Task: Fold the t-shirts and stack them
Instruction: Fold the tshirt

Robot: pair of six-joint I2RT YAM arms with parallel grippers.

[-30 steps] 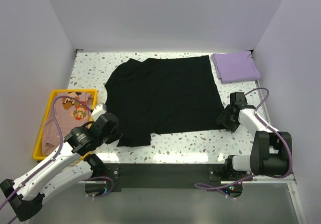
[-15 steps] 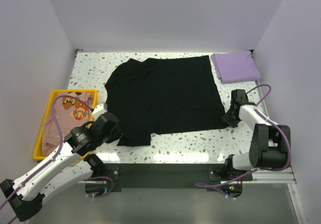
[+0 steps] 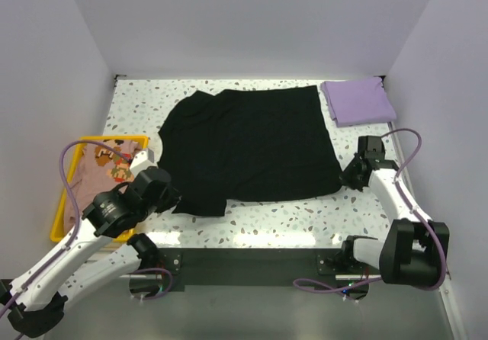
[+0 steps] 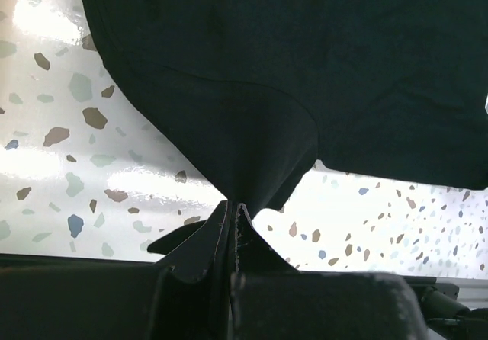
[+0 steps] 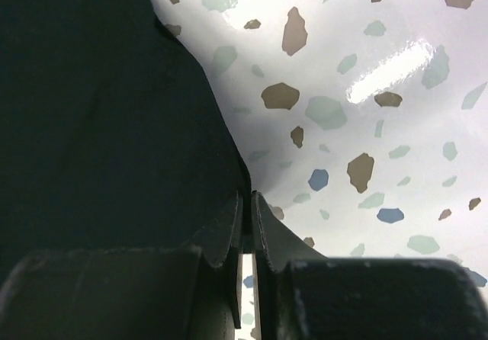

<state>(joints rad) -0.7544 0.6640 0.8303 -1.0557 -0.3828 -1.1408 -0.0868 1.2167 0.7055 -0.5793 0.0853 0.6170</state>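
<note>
1. Left gripper (image 4: 233, 209): clenched on a pinch of the black t-shirt (image 3: 252, 145), with the cloth drawn into a taut peak straight ahead of the fingertips. By the look of it, the near sleeve.
2. Right gripper (image 5: 246, 201): jaws all but closed on the shirt's near hem corner, cloth to its left, bare speckled table (image 5: 366, 88) to its right. Thin grip, as judged, with only the very edge between the tips.
3. Step in hand, as judged: lifting the near side edge of the black shirt, spread flat ahead of both grippers, for a first fold.
4. Raise both ends together and level, just clear of the table, then carry them forward at equal pace to avoid a skewed crease.
5. Hold moderate tension between the grippers. Too much, and the right-hand corner likely slips out; too little, and the middle sags and drags.
6. Lay the edge down squarely before letting go.
7. Lavender t-shirt (image 3: 358, 101): folded, lying well ahead of the right gripper at the far corner, apart from the black shirt. Likely base for the stack.
8. Yellow tray (image 3: 110, 138): just left of the left gripper, holding the peach-tan t-shirt (image 3: 88, 184), crumpled, print upward, not yet folded. Nothing else visible inside.
</note>
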